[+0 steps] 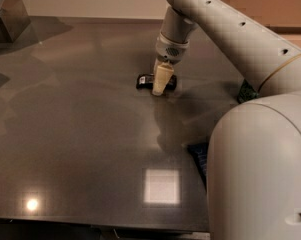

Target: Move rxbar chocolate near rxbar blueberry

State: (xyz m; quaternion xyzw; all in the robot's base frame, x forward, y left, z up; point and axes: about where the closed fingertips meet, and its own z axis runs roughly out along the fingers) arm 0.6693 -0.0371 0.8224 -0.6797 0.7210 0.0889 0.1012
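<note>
The rxbar chocolate [145, 80] is a small black bar with a white label at its left end, lying flat on the dark table [80, 134] at mid-back. My gripper [159, 90] points down right at the bar's middle, leaving both ends in view. The rxbar blueberry [198, 156] shows only as a dark blue corner at the right; the rest is hidden behind my arm's big white body [260, 174].
A green can [247, 91] peeks out behind my arm at the right. A dark block [10, 24] with a pale bowl on it stands at the back left corner. The table's front edge runs along the bottom.
</note>
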